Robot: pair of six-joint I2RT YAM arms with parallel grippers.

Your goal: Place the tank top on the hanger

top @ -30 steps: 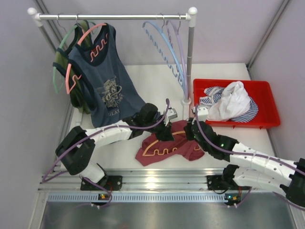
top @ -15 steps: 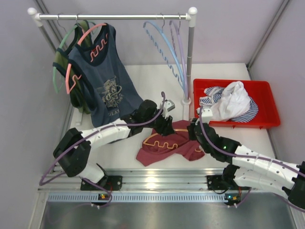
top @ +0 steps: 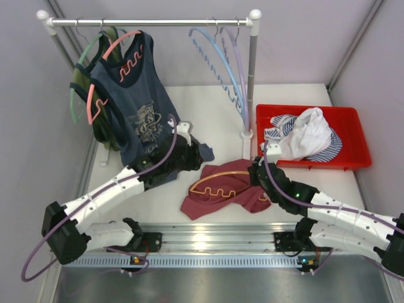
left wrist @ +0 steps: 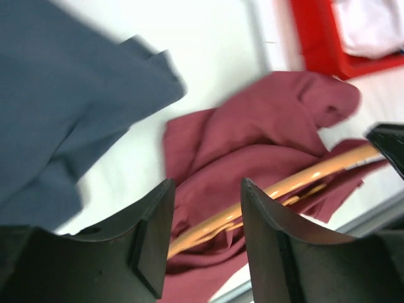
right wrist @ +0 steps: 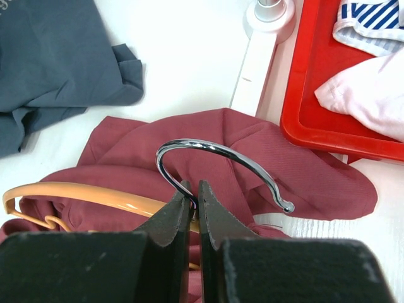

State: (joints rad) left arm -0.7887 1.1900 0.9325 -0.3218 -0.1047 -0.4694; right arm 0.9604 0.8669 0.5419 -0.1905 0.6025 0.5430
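Clamps the right fingers [top: 255, 172] shut on the hanger [top: 218, 173], right at the foot of its metal hook [right wrist: 214, 148], where wire meets orange plastic, with the hook arching over the maroon cloth.

Finds the tank top [top: 202, 203] crumpled on the table [top: 208, 107], near the middle, between the two arms and just on the near side of the rack post [top: 252, 82]. Not hung: bunched under and around the hanger, with the orange shoulder arc and the wavy lower bar showing on top of the maroon folds. Cannot tell whether any part of the hanger is threaded inside the cloth.

Shows the left fingers [top: 192, 158] part open and empty, poised just left of the tank top, over the trailing hem of the navy-blue top [top: 139, 107]. From the left wrist, looks between them onto maroon cloth and a stretch of orange hanger arm, both untouched.

At the far side, on the rail [top: 151, 22]: the same navy-blue top on a salmon-pink hanger [top: 130, 65], with a green garment [top: 81, 79] behind it at the left end; a light blue hanger [top: 221, 60] and a lilac hanger [top: 239, 63] at the right end, by the post.

To the right, near the tank top's far right corner: red tray [top: 353, 126] holding white and striped clothes [top: 309, 136].
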